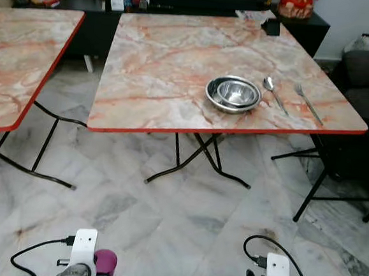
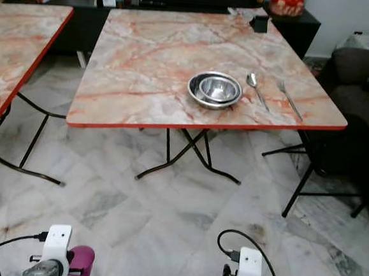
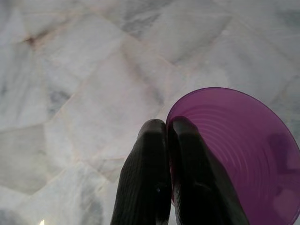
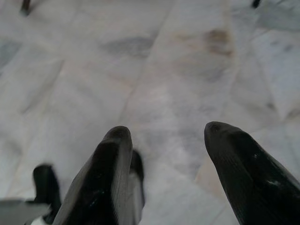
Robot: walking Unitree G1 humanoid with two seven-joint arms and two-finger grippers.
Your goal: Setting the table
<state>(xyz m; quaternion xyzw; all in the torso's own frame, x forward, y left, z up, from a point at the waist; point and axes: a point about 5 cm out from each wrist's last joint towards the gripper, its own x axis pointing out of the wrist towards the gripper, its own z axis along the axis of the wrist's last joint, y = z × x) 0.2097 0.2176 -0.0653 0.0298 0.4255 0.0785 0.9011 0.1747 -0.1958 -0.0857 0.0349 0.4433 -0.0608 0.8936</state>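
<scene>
Nearest to you: left gripper (image 3: 166, 129), fingers pinched on the rim of a purple cup (image 3: 243, 154), one finger inside the wall and one outside, carried low over the marble floor (image 3: 84, 70). At your 5 o'clock, right gripper (image 4: 166, 133), fingers spread apart with nothing between them, also above the floor.

Ahead at 12 o'clock: marble-patterned folding surface (image 1: 164, 66) with a red edge. Near its front edge, toward 1 o'clock: steel bowl (image 1: 233, 94), a smaller bowl nested inside it. Just beside the bowl, toward 3 o'clock: spoon (image 1: 274, 94), then fork (image 1: 308, 103), lying apart and roughly parallel.

At your 10 o'clock: second marble surface (image 1: 18, 61). At 2 o'clock: dark sofa (image 1: 368, 82).
</scene>
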